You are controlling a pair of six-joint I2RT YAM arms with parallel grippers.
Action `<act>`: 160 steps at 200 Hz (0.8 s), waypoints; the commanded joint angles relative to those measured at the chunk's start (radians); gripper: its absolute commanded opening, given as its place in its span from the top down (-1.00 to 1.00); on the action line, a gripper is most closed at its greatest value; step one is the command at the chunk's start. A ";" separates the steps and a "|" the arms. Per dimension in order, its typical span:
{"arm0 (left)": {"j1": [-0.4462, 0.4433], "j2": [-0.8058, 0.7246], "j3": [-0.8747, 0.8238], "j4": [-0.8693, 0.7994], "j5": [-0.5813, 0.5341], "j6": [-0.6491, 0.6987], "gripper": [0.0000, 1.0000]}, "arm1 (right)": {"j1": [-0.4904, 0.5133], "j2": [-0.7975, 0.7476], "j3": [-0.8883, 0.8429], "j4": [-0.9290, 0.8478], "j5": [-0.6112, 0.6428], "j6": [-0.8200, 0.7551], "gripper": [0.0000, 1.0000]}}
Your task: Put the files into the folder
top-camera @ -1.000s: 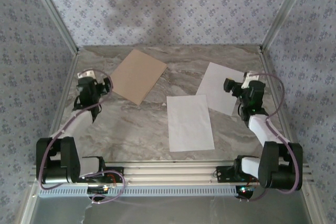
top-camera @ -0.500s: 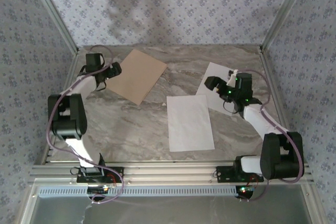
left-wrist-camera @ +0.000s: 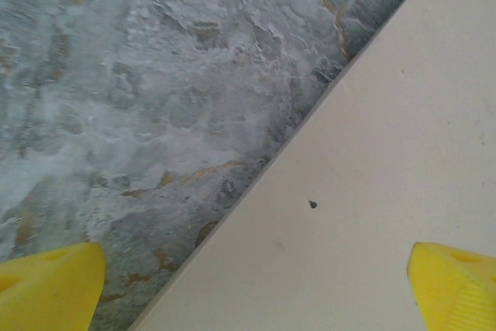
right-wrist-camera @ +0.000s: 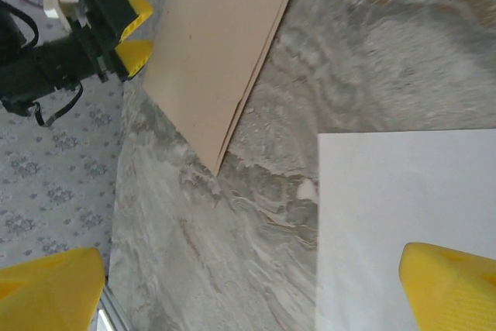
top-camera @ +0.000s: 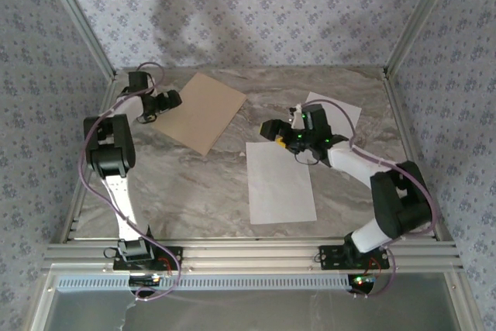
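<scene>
Folder (top-camera: 203,112) edge beneath left pincer (top-camera: 175,99)

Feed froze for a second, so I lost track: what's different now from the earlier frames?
The left gripper reached forward to the left edge of the folder. The right gripper swung left, off the far sheet to the far corner of the near sheet. Both are open, nothing taken. Folder and both sheets have not moved.
</scene>
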 commanded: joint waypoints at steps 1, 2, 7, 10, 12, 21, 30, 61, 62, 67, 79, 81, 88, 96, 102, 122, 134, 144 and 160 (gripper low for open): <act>0.001 0.036 0.058 -0.044 0.085 0.029 -0.99 | 0.054 0.084 0.091 0.033 -0.001 0.047 -0.95; 0.000 0.037 0.060 -0.045 0.085 0.030 -0.99 | 0.056 0.090 0.095 0.032 -0.001 0.048 -0.94; 0.001 0.043 0.068 -0.046 0.104 0.030 -0.99 | 0.066 0.112 0.116 0.027 -0.003 0.053 -0.92; 0.000 0.047 0.071 -0.047 0.112 0.032 -0.99 | 0.074 0.127 0.130 0.024 -0.005 0.055 -0.89; 0.001 0.049 0.074 -0.047 0.115 0.032 -0.99 | 0.077 0.137 0.137 0.021 -0.004 0.057 -0.87; 0.001 0.060 0.088 -0.054 0.125 0.037 -0.98 | 0.088 0.173 0.165 0.013 0.008 0.077 -0.81; -0.001 0.068 0.098 -0.061 0.133 0.044 -0.96 | 0.097 0.200 0.174 0.042 0.026 0.099 -0.81; -0.009 0.064 0.086 -0.064 0.177 0.058 -0.94 | 0.106 0.313 0.245 0.074 0.023 0.137 -0.79; -0.010 0.063 0.086 -0.065 0.178 0.060 -0.94 | 0.106 0.317 0.249 0.072 0.023 0.137 -0.79; -0.014 0.061 0.085 -0.070 0.178 0.064 -0.93 | 0.106 0.336 0.266 0.070 0.016 0.138 -0.78; -0.023 0.052 0.080 -0.082 0.178 0.077 -0.93 | 0.107 0.377 0.306 0.062 0.008 0.140 -0.76; -0.025 0.050 0.079 -0.084 0.178 0.079 -0.93 | 0.107 0.384 0.307 0.062 0.008 0.139 -0.76; -0.031 0.044 0.074 -0.088 0.177 0.084 -0.93 | 0.108 0.405 0.355 0.052 0.010 0.139 -0.76; -0.038 0.036 0.066 -0.090 0.177 0.087 -0.93 | 0.106 0.434 0.388 0.032 0.003 0.139 -0.76; -0.042 0.028 0.055 -0.089 0.179 0.088 -0.93 | 0.107 0.455 0.416 0.018 -0.001 0.138 -0.75; -0.055 0.001 0.019 -0.076 0.178 0.083 -0.93 | 0.109 0.516 0.493 -0.016 -0.014 0.135 -0.73; -0.066 -0.016 0.000 -0.069 0.177 0.075 -0.92 | 0.110 0.545 0.530 -0.033 -0.017 0.132 -0.73; -0.078 -0.029 -0.009 -0.074 0.171 0.078 -0.92 | 0.111 0.566 0.558 -0.050 -0.022 0.127 -0.73; -0.091 -0.044 -0.021 -0.083 0.166 0.079 -0.92 | 0.111 0.596 0.604 -0.088 -0.021 0.110 -0.73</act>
